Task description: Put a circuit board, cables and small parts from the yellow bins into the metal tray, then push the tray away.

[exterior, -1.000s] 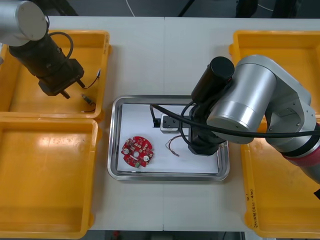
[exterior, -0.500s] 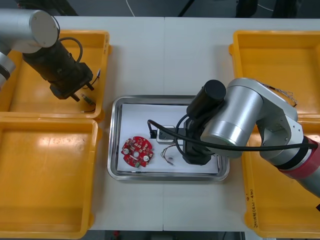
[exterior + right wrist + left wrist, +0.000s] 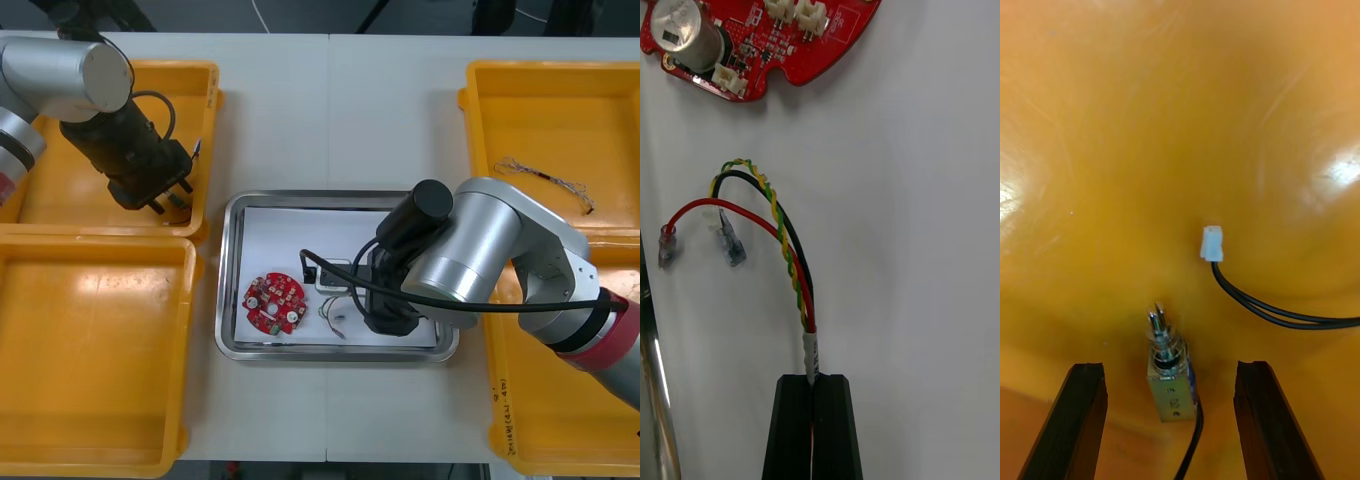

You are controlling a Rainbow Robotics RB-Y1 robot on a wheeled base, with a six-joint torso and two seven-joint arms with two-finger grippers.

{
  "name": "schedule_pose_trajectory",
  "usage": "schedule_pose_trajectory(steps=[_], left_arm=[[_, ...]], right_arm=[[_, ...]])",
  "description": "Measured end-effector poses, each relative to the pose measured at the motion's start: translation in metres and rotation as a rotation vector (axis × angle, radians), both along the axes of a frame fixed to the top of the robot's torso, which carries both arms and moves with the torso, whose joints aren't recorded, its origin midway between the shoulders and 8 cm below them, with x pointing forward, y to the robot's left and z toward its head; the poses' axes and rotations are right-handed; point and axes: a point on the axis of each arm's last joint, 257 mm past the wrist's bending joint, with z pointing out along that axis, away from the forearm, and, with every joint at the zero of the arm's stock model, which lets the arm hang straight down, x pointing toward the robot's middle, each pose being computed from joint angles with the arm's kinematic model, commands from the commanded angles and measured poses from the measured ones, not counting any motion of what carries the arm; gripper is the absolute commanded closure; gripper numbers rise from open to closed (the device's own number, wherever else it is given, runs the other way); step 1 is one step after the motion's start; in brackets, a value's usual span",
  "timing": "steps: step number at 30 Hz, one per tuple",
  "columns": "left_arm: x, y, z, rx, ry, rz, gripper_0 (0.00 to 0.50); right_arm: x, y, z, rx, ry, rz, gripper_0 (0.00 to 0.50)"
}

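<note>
My right gripper [image 3: 366, 318] is low over the metal tray [image 3: 229, 262], shut on a red and yellow cable [image 3: 782, 240]. The cable's free ends [image 3: 334, 316] rest on the tray's white inside, beside the round red circuit board [image 3: 273, 303]. In the right wrist view the board [image 3: 752, 37] lies beyond the cable ends. My left gripper [image 3: 168, 200] hangs open in the far left yellow bin [image 3: 205, 120]. In the left wrist view a small metal part [image 3: 1171, 375] lies between the open fingers [image 3: 1084, 409], and a black cable with a white plug [image 3: 1212, 244] lies just past it.
A thin twisted cable [image 3: 545, 180] lies in the far right yellow bin [image 3: 470, 100]. The near left bin [image 3: 95, 350] sits close against the tray's left rim. The near right bin [image 3: 500, 400] lies under my right arm.
My right gripper has carried the cable toward the tray's near edge and lower, closer to the board. My left gripper has shifted right, over the small metal part.
</note>
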Motion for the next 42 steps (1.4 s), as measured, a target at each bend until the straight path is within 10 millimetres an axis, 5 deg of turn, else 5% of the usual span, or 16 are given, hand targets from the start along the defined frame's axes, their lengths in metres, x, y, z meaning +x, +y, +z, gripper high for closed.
schedule_pose_trajectory(steps=[12, 14, 16, 17, 20, 22, 23, 24, 42], left_arm=[[0.001, 0.001, -0.005, 0.003, -0.001, 0.002, 0.0], [0.002, 0.0, -0.006, 0.006, -0.004, 0.0, 0.0], [0.001, 0.0, -0.008, 0.012, -0.003, -0.003, 0.0], [0.001, 0.0, -0.009, 0.015, -0.002, -0.005, 0.0], [0.0, 0.0, -0.01, 0.018, 0.0, -0.007, 0.0], [0.0, 0.0, -0.01, 0.017, 0.0, -0.007, 0.201], [0.0, 0.0, -0.01, 0.017, 0.0, -0.007, 0.455], [0.0, 0.0, -0.01, 0.017, 0.0, -0.007, 0.499], [0.0, 0.0, -0.01, 0.016, 0.0, -0.006, 0.5]], right_arm=[[0.002, -0.006, -0.007, -0.055, -0.033, 0.019, 0.5], [0.002, -0.006, -0.007, -0.055, -0.033, 0.019, 0.378], [0.002, -0.007, -0.007, -0.055, -0.032, 0.018, 0.06], [0.002, -0.007, -0.007, -0.055, -0.032, 0.018, 0.0], [0.002, -0.007, -0.008, -0.055, -0.032, 0.018, 0.0], [0.002, -0.007, -0.008, -0.055, -0.032, 0.018, 0.0], [0.002, -0.007, -0.008, -0.055, -0.032, 0.018, 0.0], [0.002, -0.007, -0.008, -0.055, -0.032, 0.018, 0.0], [-0.003, -0.008, 0.008, -0.09, -0.071, 0.034, 0.0]])
